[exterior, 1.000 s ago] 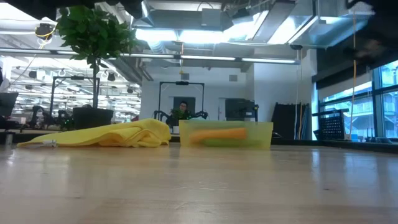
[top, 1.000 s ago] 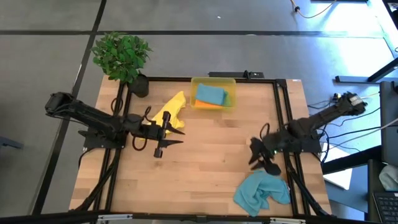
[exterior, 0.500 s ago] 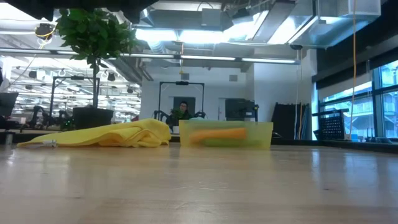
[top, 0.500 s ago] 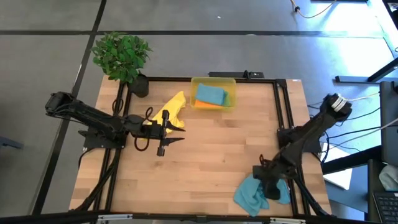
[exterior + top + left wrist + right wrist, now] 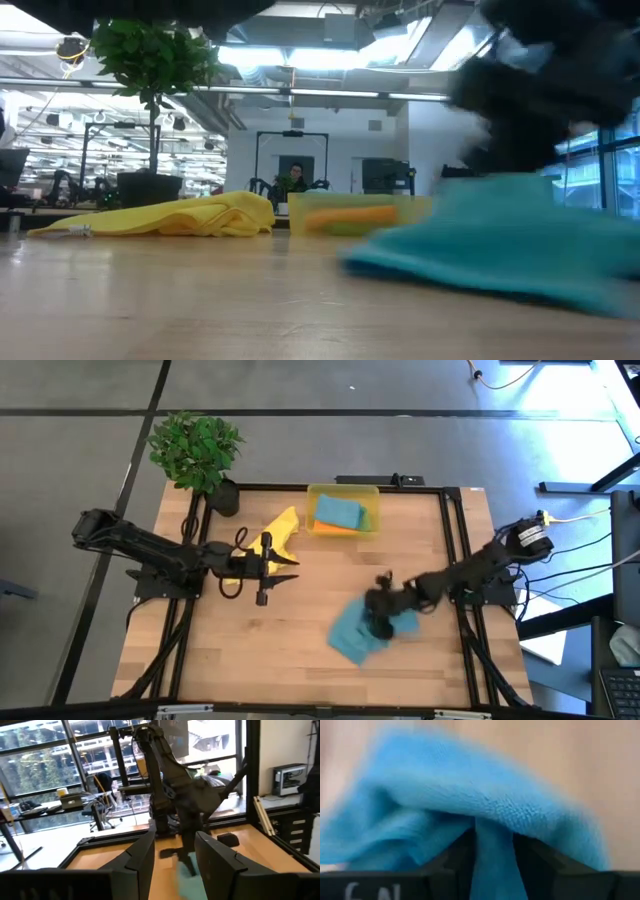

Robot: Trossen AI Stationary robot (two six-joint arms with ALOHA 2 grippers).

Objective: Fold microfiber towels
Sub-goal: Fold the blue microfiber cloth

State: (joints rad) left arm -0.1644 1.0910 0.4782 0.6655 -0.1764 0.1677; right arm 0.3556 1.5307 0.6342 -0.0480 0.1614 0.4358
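Overhead view: wooden surface (image 5: pixel 320 610) with two dark arms. The right pincer (image 5: pixel 381 618) sits near the middle of the surface, toward its right half, clenched on a teal towel (image 5: pixel 362 632); the right wrist view shows a fold of the teal cloth pinched between the two dark fingers (image 5: pixel 455 857), with the rest of the cloth bunched over and ahead of them. In the overhead view the towel lies crumpled under and just in front of that pincer, trailing toward the near edge. The low view shows the same towel (image 5: pixel 500 245) as a low blurred mound touching the wood, the right arm above it.

The left pincer (image 5: pixel 268 572) waits over the left half of the surface, its fingers (image 5: pixel 140 860) standing apart with nothing between them, so it is released. Just beside it, toward the far edge, lies the yellow towel (image 5: pixel 280 535), loosely heaped and spread flat on the wood; in the low view it forms a long flat pile (image 5: pixel 170 217).

At the far edge, near the centre, stands a translucent yellow bin (image 5: pixel 344 490) holding a second teal towel (image 5: pixel 338 512) on top of an orange towel (image 5: pixel 345 530), with a green towel (image 5: pixel 367 518) showing at the side. A potted plant (image 5: pixel 197 450) stands off the far left corner
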